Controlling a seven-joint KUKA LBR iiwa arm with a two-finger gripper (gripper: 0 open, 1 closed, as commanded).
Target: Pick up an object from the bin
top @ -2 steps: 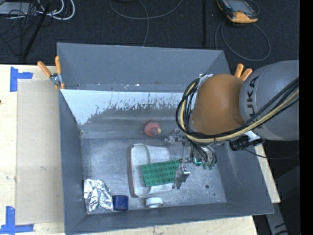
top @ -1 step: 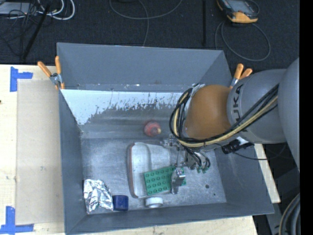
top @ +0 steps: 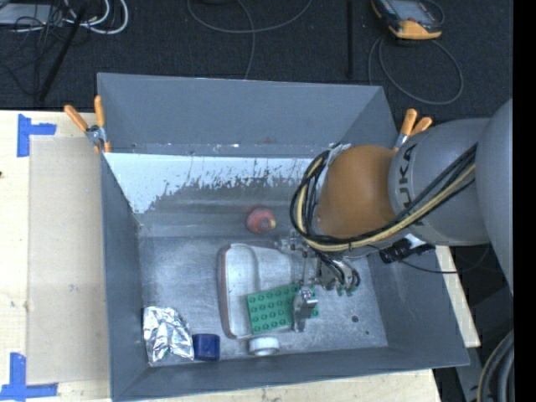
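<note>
Dark carpet behind, grey bin mid-view, floor scuffed, back wall streaked. Left to right:

- Foil: crumpled silver wad in the front-left corner of the bin floor, close to the left wall.
- Block: small, blue, just beside the foil's right edge. Touching or not, can't tell.
- Tub: white, rounded, centre of the floor. Looks to be lying on its side; exact kind hard to tell.
- Ball: small, red, at the foot of the sloped back wall, behind the tub and apart from it.
- Cap: white, round, at the front of the floor, right at the tub's near end and well clear of the block.
- Plate: green, studded, building-brick type. It's tilted and lies over the tub's front-right part. This is the thing nearest the tool.
- Gripper: down in the bin at the plate's right edge, touching it or just beside it. Can't tell whether it's open or closed, and can't confirm that it has the plate.
- Cover: orange dome on the wrist directly above the gripper, with black and yellow cables looped round its left side.
- Arm: grey, comes in over the bin's right wall.
</note>
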